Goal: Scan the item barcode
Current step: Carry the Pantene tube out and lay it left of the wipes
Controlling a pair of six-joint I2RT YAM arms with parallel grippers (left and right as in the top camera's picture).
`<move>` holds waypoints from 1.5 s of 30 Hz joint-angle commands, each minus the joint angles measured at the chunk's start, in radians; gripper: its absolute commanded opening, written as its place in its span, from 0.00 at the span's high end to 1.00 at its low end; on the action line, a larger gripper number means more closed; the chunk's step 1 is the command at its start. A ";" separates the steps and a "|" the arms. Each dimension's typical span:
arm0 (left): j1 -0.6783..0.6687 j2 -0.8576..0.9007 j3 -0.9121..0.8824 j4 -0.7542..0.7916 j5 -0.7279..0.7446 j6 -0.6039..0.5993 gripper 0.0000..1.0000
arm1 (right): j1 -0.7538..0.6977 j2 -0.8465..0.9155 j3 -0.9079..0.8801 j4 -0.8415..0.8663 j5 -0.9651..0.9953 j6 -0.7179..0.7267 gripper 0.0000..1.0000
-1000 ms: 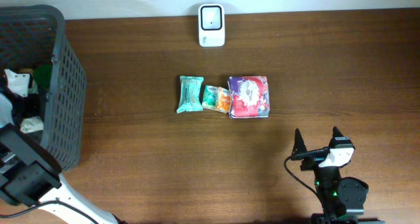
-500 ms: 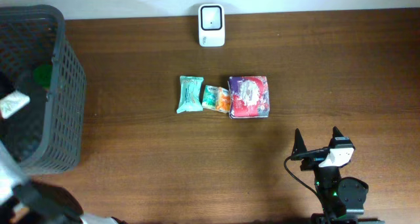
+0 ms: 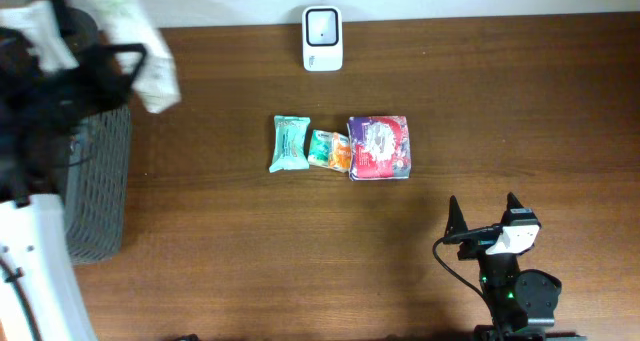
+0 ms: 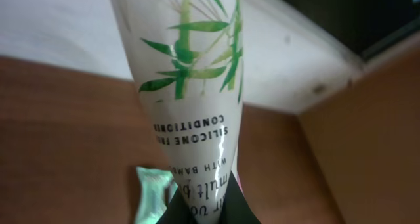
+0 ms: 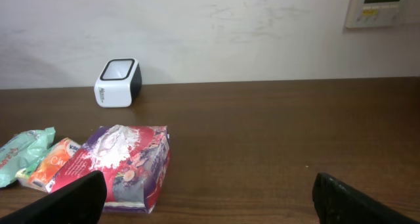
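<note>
At far left, by the dark mesh basket (image 3: 95,201), the left gripper (image 4: 209,212) clamps a white bamboo-print conditioner tube (image 4: 193,86) off the table. At mid-table lie a teal packet (image 3: 290,143), an orange packet (image 3: 330,150) and a purple pouch (image 3: 379,147), with the barcode scanner (image 3: 322,38) behind them. The right gripper (image 3: 483,206) hangs spread wide, holding nothing.

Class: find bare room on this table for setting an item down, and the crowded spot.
Bare wood: between the dark grey mesh basket and the teal plastic packet; right of the purple plastic packet. Crowded: the centre row, with a small orange packet between them.
</note>
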 commanded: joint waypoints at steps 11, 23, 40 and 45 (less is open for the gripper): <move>-0.537 0.377 -0.029 -0.238 -0.691 0.058 1.00 | -0.005 -0.006 -0.009 -0.001 0.008 0.003 0.01; -0.601 0.674 -0.029 -0.242 -0.813 0.182 1.00 | -0.005 -0.006 -0.009 -0.001 0.008 0.003 0.01; -0.598 0.719 -0.052 -0.226 -0.791 0.163 0.76 | -0.005 -0.006 -0.009 -0.001 0.008 0.003 0.01; -0.597 0.719 -0.040 -0.253 -0.698 0.163 0.60 | -0.005 -0.006 -0.009 -0.001 0.008 0.003 0.01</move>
